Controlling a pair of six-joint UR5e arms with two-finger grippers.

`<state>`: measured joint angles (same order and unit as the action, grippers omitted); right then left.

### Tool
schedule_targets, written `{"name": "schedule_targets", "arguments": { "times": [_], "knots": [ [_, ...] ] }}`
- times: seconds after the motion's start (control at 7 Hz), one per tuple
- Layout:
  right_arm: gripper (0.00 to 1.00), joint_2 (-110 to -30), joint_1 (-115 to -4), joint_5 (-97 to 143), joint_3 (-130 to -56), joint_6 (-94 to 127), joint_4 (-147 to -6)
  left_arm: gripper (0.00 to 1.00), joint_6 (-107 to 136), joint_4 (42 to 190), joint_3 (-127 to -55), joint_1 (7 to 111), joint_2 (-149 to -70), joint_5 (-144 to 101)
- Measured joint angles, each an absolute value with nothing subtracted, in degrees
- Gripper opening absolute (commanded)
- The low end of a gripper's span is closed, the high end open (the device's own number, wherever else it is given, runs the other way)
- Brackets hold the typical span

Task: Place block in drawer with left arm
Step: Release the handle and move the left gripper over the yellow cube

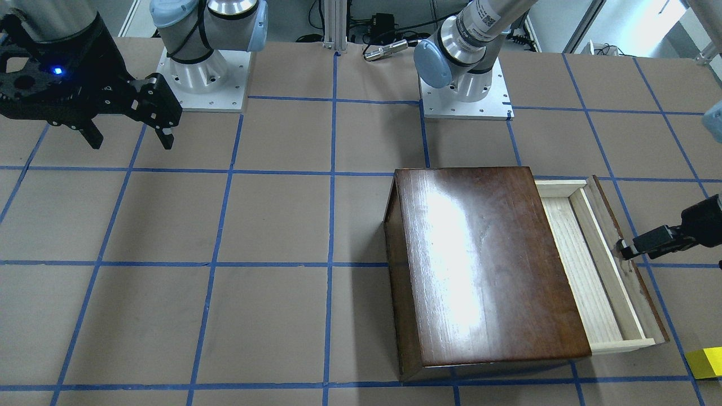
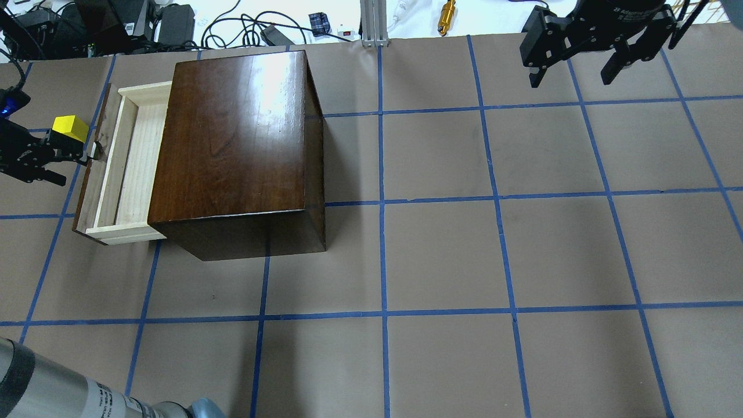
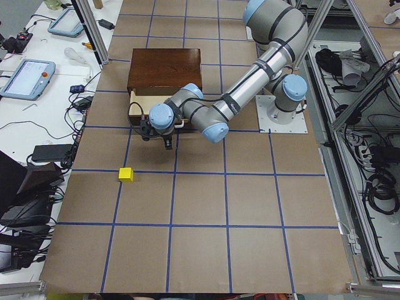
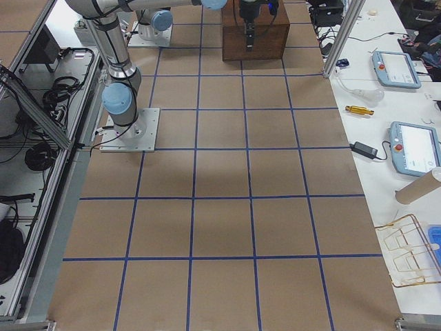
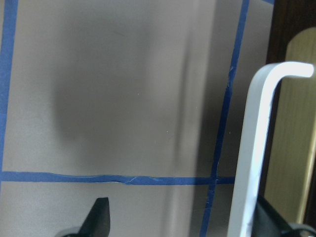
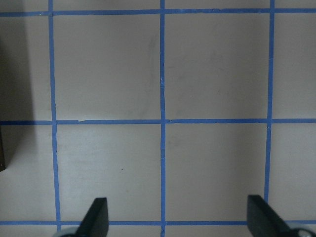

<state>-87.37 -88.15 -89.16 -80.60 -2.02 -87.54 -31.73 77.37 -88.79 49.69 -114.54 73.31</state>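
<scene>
The yellow block (image 2: 69, 128) sits on the table beside the drawer's front, also in the front view (image 1: 705, 362) and the left side view (image 3: 126, 174). The drawer (image 2: 130, 157) is pulled out of the dark-brown box (image 2: 232, 139), and its pale wood tray (image 1: 581, 265) is empty. My left gripper (image 2: 87, 152) is at the drawer's front panel. In its wrist view the gripper (image 5: 180, 222) is open, with the metal pull (image 5: 256, 148) between the fingers, close to one. It grips nothing. My right gripper (image 2: 574, 72) is open and empty, high over the table's far side.
The arm bases (image 1: 197, 73) stand at the table's robot side. Cables and small gear (image 2: 447, 11) lie beyond the far edge. Blue tape lines grid the brown table (image 2: 441, 249).
</scene>
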Motion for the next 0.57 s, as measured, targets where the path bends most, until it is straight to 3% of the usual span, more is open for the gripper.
{"name": "schedule_targets", "arguments": {
  "times": [0.57],
  "knots": [
    [1.0,-87.4,-88.1,-89.2,-80.6,-2.0,-87.5,1.0,-34.5,83.1,-80.4,49.7,-114.1,74.5]
  ]
}}
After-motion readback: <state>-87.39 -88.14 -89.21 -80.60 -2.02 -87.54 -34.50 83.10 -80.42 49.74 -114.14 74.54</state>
